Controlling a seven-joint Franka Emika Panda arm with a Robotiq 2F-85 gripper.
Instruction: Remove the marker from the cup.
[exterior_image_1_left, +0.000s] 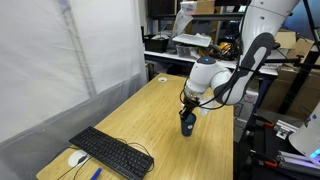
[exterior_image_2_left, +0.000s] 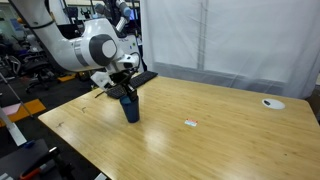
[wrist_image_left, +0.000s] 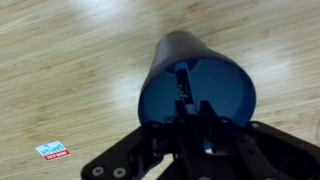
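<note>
Black gripper (wrist_image_left: 192, 110) fills the bottom of the wrist view, closest thing to the lens, with its fingers (wrist_image_left: 205, 118) pulled in tight toward each other right over the mouth of the cup (wrist_image_left: 225, 92). Cup's a small dark one that looks bright blue inside from this angle, and it's standing upright on the wooden table (wrist_image_left: 70, 60). Inside it is the marker (wrist_image_left: 181, 80), a thin dark stick, and its top end runs straight into the spot where the fingers meet. So as far as I can make out, the claw is clenched on the top of the marker, with the marker's lower part down in the cup. Bit blurry, fwiw.

In both exterior views the gripper (exterior_image_1_left: 188, 106) (exterior_image_2_left: 127, 92) sits directly on top of the cup (exterior_image_1_left: 187, 124) (exterior_image_2_left: 130, 109), pointing straight down, with the white arm (exterior_image_1_left: 205, 75) bending in above it.

Other stuff: a little red, white and blue tag (wrist_image_left: 52, 150) lies flat on the wood near the cup, not touching it, and also shows in an exterior view (exterior_image_2_left: 190, 123). Black keyboard (exterior_image_1_left: 112, 152) with a white cable grommet just beside it sits at one end of the table, well apart from the cup. Small white roundish thing (exterior_image_2_left: 272, 103) is way off near another edge. White curtain (exterior_image_1_left: 60, 60) hangs along one side of the table.
</note>
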